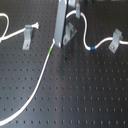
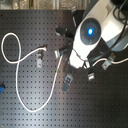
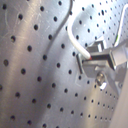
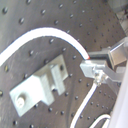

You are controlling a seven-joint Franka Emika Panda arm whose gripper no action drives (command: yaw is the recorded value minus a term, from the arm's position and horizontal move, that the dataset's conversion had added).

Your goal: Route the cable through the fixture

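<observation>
Gripper (image 4: 90,64) pinched shut on the cable (image 1: 37,85) at its red band, holding the cord low over the bench (image 1: 75,100) just beside the fixture (image 1: 70,31), apparently to line it up with the clip's hole.

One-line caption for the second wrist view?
Gripper pinching the white cable just beside a grey fixture on the perforated board.

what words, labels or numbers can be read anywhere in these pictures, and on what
None: no readable text shows in any view.
The long thin white cable carries only a plain red band, a plain green band and a plain blue band.
The small grey metal bracket fixture and the black perforated table show no markings.
</observation>
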